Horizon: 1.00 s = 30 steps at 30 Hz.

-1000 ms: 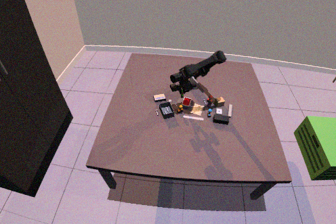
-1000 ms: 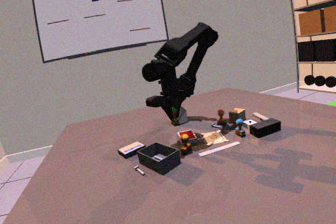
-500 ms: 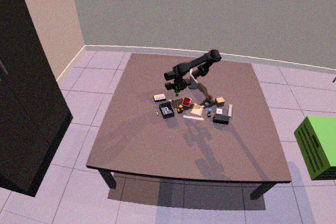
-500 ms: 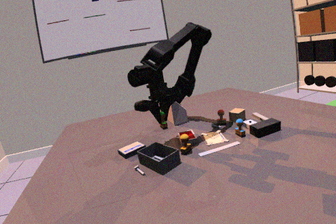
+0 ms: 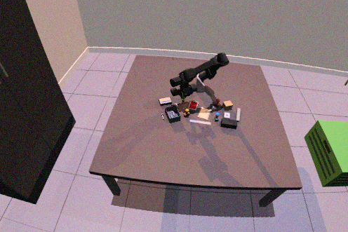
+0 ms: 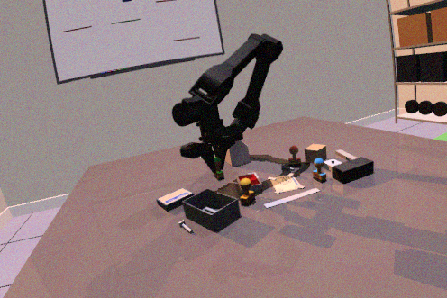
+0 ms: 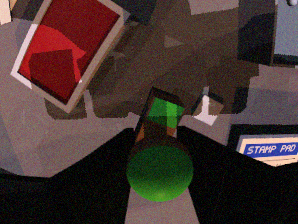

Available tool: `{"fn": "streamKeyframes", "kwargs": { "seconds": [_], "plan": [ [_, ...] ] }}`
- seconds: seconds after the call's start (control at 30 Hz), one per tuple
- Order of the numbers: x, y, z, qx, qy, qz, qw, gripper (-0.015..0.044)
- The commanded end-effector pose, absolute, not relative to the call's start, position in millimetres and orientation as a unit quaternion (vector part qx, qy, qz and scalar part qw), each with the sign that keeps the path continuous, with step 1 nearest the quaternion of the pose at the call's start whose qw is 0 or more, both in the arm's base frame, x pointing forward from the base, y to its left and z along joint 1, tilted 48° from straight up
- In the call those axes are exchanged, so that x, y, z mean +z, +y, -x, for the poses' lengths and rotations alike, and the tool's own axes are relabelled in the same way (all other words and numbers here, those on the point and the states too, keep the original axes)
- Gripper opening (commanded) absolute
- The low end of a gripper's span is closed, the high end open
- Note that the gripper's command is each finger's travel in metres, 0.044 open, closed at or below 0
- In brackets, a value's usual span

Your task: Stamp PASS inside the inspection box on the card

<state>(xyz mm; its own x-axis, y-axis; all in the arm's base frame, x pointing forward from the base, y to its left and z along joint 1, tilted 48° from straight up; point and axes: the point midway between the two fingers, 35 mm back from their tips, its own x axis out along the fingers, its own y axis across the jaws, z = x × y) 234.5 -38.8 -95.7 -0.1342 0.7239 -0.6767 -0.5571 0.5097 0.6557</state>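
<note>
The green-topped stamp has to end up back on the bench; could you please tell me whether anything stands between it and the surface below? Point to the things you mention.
Nothing visible stands between the green-topped stamp (image 5: 182, 99) (image 6: 218, 172) (image 7: 160, 172) and the bench (image 5: 210, 153) (image 6: 135, 256) (image 7: 20, 130) below; a small pale-topped piece (image 5: 176, 104) (image 7: 209, 107) appears close beside that spot.

From above and far back, we look steeply down on the whole bench (image 5: 151, 153) (image 6: 135, 251); the exterior view looks lower and nearer, across it toward the wall. Our wrist view peers down close; all three share the red pad (image 5: 193, 105) (image 6: 253, 178) (image 7: 89, 30).
</note>
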Motion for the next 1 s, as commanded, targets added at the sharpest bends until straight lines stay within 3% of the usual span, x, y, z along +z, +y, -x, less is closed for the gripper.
{"fn": "streamKeyframes", "kwargs": {
  "seconds": [0.0,0.67,0.97],
  "plan": [
    [-99.2,-35.0,-234.0,0.489,0.571,-0.075,0.655,0.0],
    [-119.3,-11.2,-227.8,0.49,0.571,-0.076,0.655,0.0],
    [-117.7,-13.0,-228.1,0.491,0.571,-0.074,0.653,0.0236]
  ]
}}
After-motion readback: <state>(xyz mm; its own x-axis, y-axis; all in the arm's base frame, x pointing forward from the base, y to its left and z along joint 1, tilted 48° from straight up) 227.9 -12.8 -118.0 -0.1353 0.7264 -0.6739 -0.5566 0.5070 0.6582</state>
